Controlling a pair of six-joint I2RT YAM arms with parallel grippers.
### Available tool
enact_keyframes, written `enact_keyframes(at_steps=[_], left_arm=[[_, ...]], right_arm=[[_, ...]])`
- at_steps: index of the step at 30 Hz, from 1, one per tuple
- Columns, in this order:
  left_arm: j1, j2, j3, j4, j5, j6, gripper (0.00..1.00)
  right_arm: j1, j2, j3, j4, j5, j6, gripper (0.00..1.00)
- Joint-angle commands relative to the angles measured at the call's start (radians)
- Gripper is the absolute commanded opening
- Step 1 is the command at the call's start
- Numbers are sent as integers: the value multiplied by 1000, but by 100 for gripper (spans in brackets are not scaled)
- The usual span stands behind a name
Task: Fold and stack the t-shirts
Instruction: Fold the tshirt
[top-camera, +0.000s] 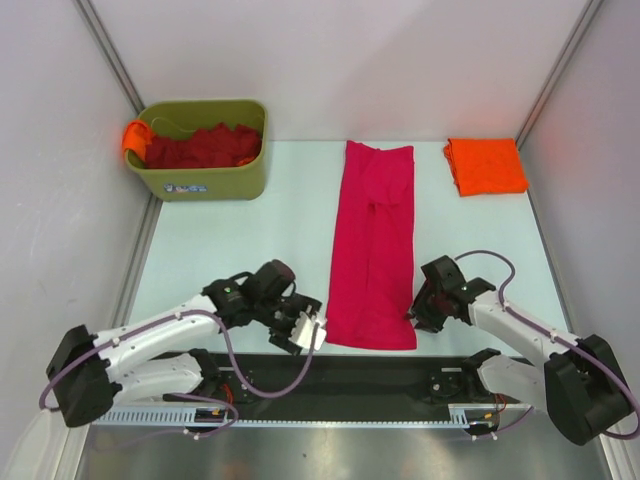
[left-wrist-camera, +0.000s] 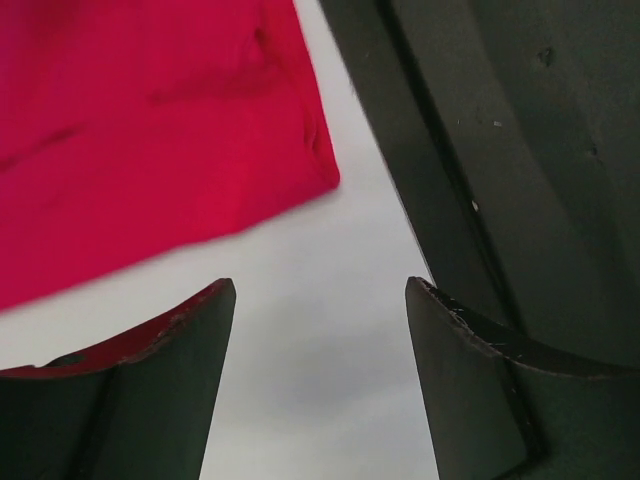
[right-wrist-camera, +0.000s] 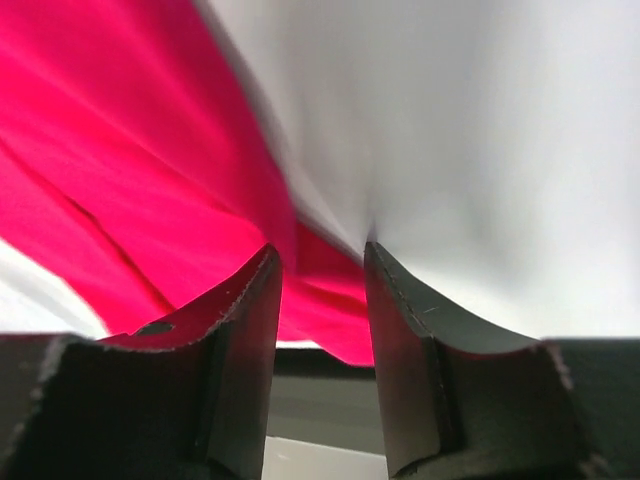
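A pink t-shirt is laid on a pale, white-walled table; left pincer is released, right pincer parted over its corner.

- a pale, faintly green table top fills the middle, evenly lit, with only soft shadows.
- a plain white far wall closes the back.
- a white left wall and a white right wall stand at the sides.
- grey metal posts run up the far corners.
- a black strip lines the near edge, with brushed metal nearer still.
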Motion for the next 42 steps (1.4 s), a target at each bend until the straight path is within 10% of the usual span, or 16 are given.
enact_keyframes(at_steps=[1, 16, 20, 25, 42], left_arm=[[-109, 68, -14, 160, -38, 130, 75], [-182, 393, 53, 222, -78, 217, 52], [-177, 430, 84, 227, -91, 214, 35], [-148, 455, 122, 217, -92, 208, 0], [228, 714, 690, 81, 103, -57, 0]], right_arm=[[23, -27, -14, -161, 9, -21, 43], [126, -78, -105, -126, -88, 26, 38], [126, -41, -94, -118, -99, 9, 33], [123, -44, -56, -132, -117, -20, 0], [-245, 417, 587, -200, -148, -399, 0]])
